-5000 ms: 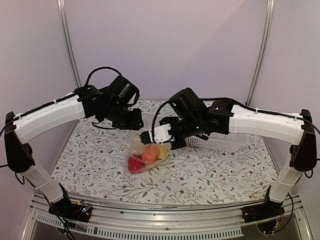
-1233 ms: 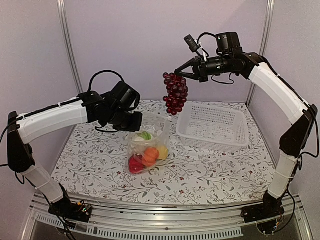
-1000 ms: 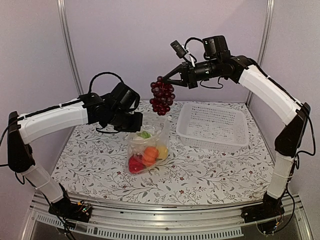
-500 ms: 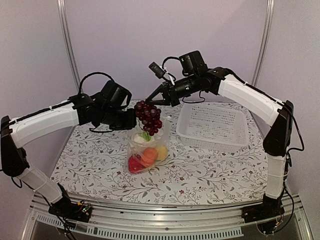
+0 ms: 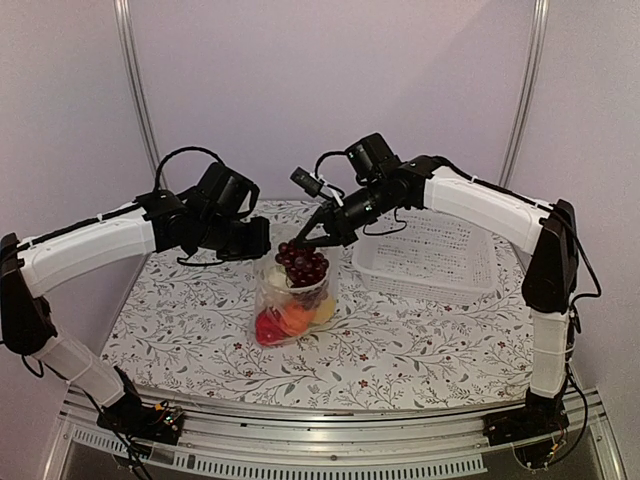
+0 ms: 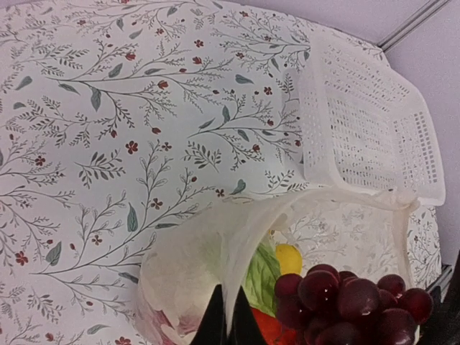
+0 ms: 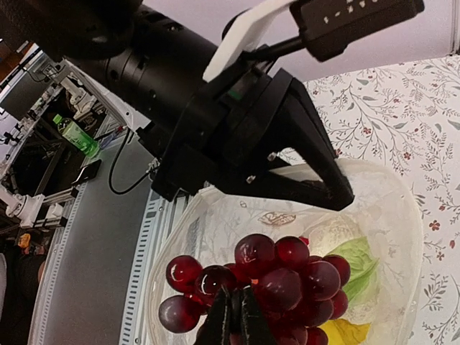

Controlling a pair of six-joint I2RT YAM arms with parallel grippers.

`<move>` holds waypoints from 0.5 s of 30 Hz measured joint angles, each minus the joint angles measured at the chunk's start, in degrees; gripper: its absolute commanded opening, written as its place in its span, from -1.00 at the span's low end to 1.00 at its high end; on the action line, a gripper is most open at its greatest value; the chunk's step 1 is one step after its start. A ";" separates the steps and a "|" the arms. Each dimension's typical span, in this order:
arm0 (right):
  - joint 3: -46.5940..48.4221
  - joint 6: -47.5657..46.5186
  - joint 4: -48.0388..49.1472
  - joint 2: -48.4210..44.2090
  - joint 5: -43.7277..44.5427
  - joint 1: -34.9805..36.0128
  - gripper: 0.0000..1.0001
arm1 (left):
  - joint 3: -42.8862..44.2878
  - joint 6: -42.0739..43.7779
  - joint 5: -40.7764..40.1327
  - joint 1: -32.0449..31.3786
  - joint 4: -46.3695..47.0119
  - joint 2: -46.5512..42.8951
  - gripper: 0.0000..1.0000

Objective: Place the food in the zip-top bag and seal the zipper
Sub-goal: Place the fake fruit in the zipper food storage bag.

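Grape bunch (image 5: 303, 265) hangs from right hand (image 5: 304, 241) at zip-top bag (image 5: 272, 300) mouth.

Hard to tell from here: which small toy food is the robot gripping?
The dark red plastic grape bunch: the right arm's jaws pinch it at the mouth of the clear plastic bag; the others lie loose inside.

Top view overlooks everything; both wrist views closely share the bag (image 6: 183, 269).

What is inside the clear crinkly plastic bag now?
Dark red grape bunch at the mouth of the clear plastic bag, above green-white cabbage, yellow piece, orange fruit and red pepper. Grapes cover whatever lies beneath.
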 measured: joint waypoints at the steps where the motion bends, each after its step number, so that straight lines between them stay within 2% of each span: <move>1: -0.37 -0.87 -0.98 0.00 0.07 0.26 -0.38 | -0.13 0.02 0.02 0.07 0.11 -0.09 -1.00; 3: -0.55 -2.36 -3.43 0.00 0.33 0.87 -0.14 | -0.26 0.02 0.17 0.20 0.35 -0.22 -1.00; 10: 0.94 -5.73 -8.52 -0.17 2.27 1.60 0.19 | -0.31 0.11 1.03 0.33 0.96 -0.26 -1.00; 15: 0.94 -7.93 -9.99 -2.49 2.64 -1.14 0.43 | -1.49 1.09 0.87 0.37 1.29 -0.90 -1.00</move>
